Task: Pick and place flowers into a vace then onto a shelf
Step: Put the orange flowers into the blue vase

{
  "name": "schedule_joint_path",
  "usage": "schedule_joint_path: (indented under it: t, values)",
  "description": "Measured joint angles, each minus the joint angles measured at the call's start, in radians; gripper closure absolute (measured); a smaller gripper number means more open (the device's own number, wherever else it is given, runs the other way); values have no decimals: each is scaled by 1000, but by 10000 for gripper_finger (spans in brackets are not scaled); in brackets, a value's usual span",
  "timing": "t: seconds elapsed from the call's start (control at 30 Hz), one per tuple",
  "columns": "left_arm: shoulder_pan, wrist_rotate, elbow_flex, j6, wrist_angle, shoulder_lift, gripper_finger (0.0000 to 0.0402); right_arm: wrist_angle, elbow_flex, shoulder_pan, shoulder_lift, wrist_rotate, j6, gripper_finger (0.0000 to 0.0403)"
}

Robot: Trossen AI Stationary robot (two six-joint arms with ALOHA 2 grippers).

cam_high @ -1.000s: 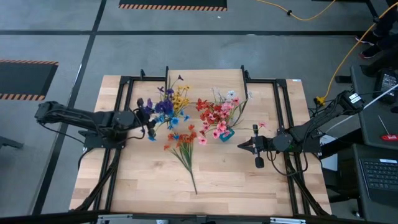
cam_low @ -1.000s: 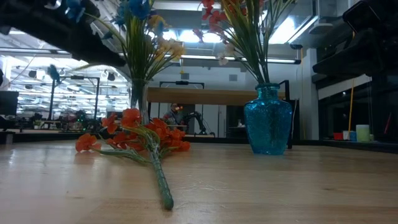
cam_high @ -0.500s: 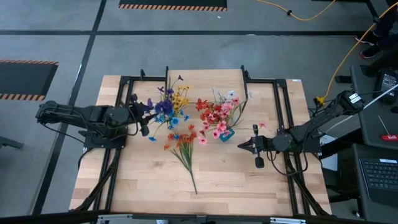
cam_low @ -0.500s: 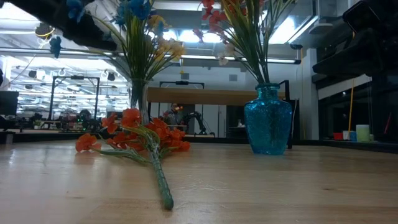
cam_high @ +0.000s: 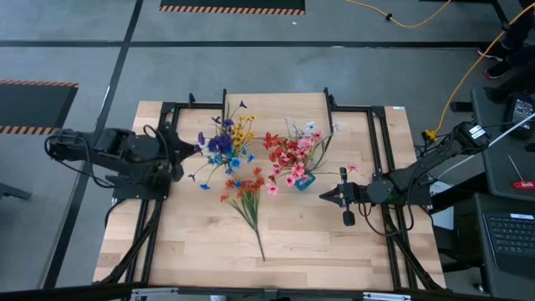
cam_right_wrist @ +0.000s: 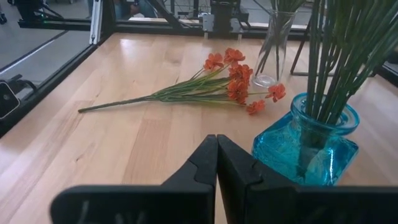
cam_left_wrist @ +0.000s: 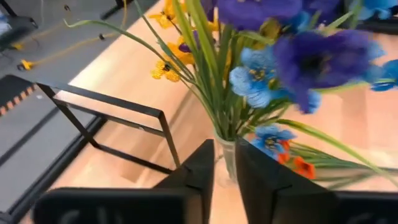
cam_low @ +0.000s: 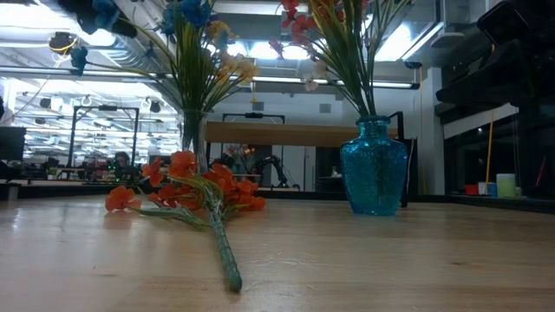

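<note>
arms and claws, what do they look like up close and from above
Both arms are dark, near-black jointed links with black cables running along them. The left claw has two flat, matte black fingers, squared at the tips, fixed to a black bar across the wrist. The right claw is the same build, its fingers tapering towards the tips. Faint raised lettering shows on the black bar of each.

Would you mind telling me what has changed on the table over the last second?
The left gripper has drawn back from the purple, blue and yellow flowers in the clear vase, toward the table's left edge, holding nothing; its fingers have narrowed but a gap remains. The right gripper, shut beside the blue vase, the orange flowers lying on the table, and both bouquets stayed put.
</note>
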Motion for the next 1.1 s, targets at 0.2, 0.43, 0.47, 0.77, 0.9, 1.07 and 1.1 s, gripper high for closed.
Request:
schedule_joint_path:
  t: [0.2,0.43,0.47,0.77,0.9,1.07,1.1]
  values:
    - [-76,11,95,-92,-110,104,397,1,0,0,0,1,-4,389]
    - [-173,21,248,-152,-218,300,400,17,0,0,0,2,-5,389]
    - [-191,18,278,-170,-243,329,400,17,0,0,0,2,-5,389]
    - [-424,-26,460,-467,-466,567,400,22,0,0,0,2,10,389]
    - [-510,-34,478,-573,-470,671,400,29,0,1,0,1,24,389]
    - [-583,-16,500,-681,-467,832,399,33,0,2,0,1,25,389]
    - [-593,-3,508,-688,-466,867,399,33,0,2,0,1,25,389]
